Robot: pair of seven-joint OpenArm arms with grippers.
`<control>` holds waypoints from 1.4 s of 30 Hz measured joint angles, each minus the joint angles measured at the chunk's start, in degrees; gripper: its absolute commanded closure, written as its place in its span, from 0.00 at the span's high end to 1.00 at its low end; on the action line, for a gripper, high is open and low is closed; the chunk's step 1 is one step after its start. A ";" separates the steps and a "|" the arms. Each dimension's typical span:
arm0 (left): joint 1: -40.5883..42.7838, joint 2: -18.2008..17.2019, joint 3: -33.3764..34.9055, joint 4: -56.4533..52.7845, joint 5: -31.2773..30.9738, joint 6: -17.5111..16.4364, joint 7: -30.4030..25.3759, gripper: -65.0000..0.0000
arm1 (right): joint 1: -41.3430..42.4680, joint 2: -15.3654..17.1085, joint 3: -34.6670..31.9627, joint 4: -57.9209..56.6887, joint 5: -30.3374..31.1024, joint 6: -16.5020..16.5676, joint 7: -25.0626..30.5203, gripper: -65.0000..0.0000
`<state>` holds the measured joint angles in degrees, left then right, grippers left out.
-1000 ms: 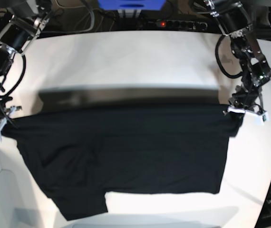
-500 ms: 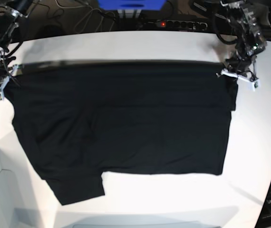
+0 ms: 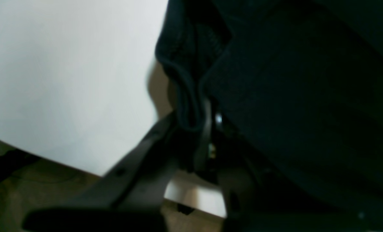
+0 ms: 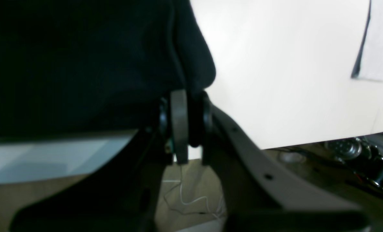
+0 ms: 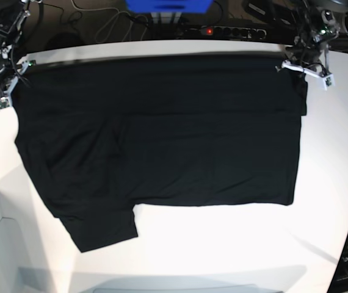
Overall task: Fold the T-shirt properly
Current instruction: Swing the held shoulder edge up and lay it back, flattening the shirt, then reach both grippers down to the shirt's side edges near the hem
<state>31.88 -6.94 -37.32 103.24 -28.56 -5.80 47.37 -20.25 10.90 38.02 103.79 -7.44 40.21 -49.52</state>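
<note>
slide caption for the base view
Both grippers, left and right, pinch the far corners of a black T-shirt spread on a white table.

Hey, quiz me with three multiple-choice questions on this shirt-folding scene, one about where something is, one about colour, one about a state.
1. Where do the two hands hold the large black cloth T-shirt?
A. Its far edge corners
B. Its near hem
C. Its middle

2. What colour is the tabletop?
A. Green
B. White
C. Red

3. How is the left hand?
A. Wide open above the table
B. Shut on the T-shirt
C. Out of view

Answers: 1 A, the right hand and the left hand sit at the shirt's far corners; 2 B, bare white surface surrounds the cloth; 3 B, the left wrist view shows fabric pinched between its fingers.
</note>
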 measured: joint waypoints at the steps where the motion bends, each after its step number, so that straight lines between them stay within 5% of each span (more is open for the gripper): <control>1: -0.02 0.00 0.00 0.00 -0.02 0.00 0.02 0.00 | -0.72 0.04 0.00 0.00 -0.02 0.04 -0.28 0.00; 15: 0.96 -0.33 0.00 0.28 0.00 0.09 0.42 0.03 | -3.76 -1.53 0.02 -0.02 -0.26 0.04 -0.68 0.03; 23: 2.97 -0.50 0.00 2.95 0.33 0.28 0.59 0.59 | -3.69 -1.42 0.02 0.57 -0.28 0.04 -0.83 0.42; 28: 3.28 0.02 -4.13 9.79 -0.46 0.07 0.07 0.67 | -3.02 -1.49 0.02 6.71 -0.50 0.00 -0.98 0.45; 37: -11.54 -0.72 -8.35 10.01 0.57 0.20 0.46 0.67 | 13.27 -2.25 -0.52 5.73 -0.35 -0.04 -1.40 0.46; 42: -23.32 -0.59 -3.52 3.28 1.05 0.83 0.46 0.67 | 30.53 -1.03 -4.39 -11.39 -0.39 0.07 -1.27 0.46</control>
<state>8.56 -7.53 -40.84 106.52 -27.51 -4.97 47.83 10.28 9.87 33.63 92.40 -7.84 40.27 -50.78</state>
